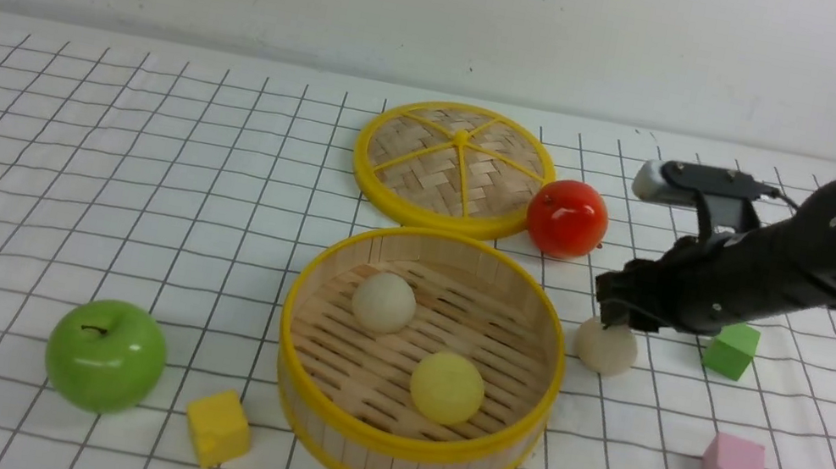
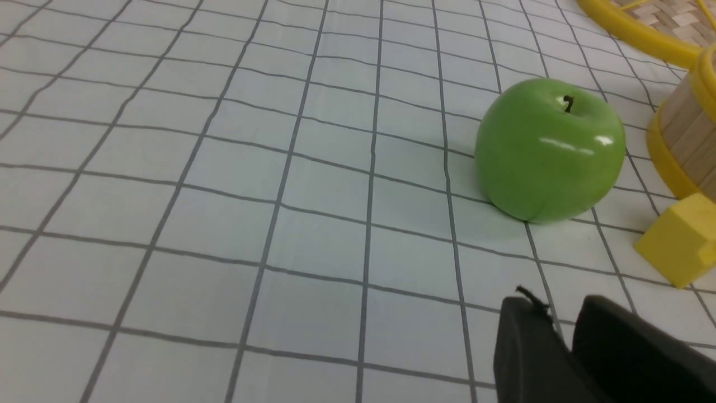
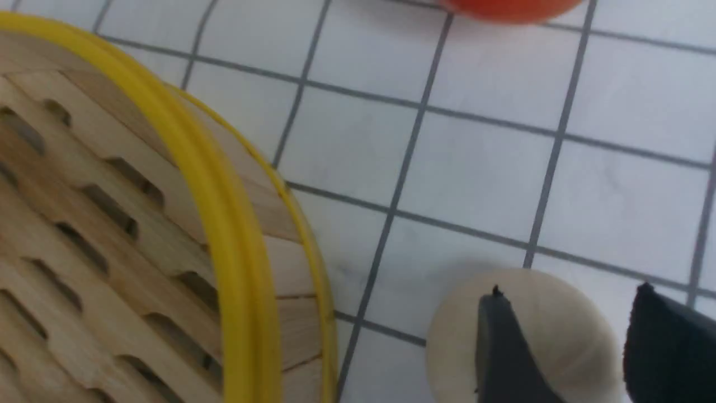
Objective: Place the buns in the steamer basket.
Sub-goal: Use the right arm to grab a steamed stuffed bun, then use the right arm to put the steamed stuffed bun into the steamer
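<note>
Poising my right gripper (image 1: 613, 325), jaws spread, over top of matte round off-white bun (image 1: 605, 349) beside yellow-rimmed slatted bamboo steamer basket (image 1: 399, 440).

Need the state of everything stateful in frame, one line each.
Round bamboo steamer basket: uncovered, partly loaded.
Flat woven yellow-rimmed lid: off, lying flat on table.
Off-white round bun in basket: placed.
Pale yellow round bun: placed in basket.
Off-white round bun on table: outside, right of basket.
Right gripper: at that bun, grip unclear.
Left gripper: nearly shut, empty.
</note>
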You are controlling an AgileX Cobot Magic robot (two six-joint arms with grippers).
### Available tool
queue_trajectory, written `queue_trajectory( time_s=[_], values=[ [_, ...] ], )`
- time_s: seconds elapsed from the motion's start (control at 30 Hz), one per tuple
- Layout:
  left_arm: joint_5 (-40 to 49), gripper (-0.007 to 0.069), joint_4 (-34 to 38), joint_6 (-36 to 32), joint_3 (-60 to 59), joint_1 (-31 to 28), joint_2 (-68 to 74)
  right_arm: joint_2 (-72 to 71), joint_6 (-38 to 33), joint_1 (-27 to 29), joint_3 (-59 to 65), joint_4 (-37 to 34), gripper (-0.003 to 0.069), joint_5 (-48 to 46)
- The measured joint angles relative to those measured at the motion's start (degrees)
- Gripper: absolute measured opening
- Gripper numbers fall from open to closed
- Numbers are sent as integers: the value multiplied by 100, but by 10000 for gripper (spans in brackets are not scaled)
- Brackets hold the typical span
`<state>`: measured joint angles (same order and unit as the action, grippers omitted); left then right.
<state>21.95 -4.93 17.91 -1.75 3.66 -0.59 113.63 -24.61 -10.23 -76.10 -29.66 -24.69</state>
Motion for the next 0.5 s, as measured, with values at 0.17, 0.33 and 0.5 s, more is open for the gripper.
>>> queue_trajectory(
  time_s=[0.17, 0.33, 0.5],
  values=[
    [0, 127, 0, 0, 0, 0, 0, 176, 0, 0, -13, 18, 215, 67],
    [0, 129, 0, 0, 0, 0, 0, 36, 0, 0, -20, 29, 27, 26],
    [0, 131, 0, 0, 0, 0, 0, -406, 19, 0, -20, 0, 10, -246]
  ],
)
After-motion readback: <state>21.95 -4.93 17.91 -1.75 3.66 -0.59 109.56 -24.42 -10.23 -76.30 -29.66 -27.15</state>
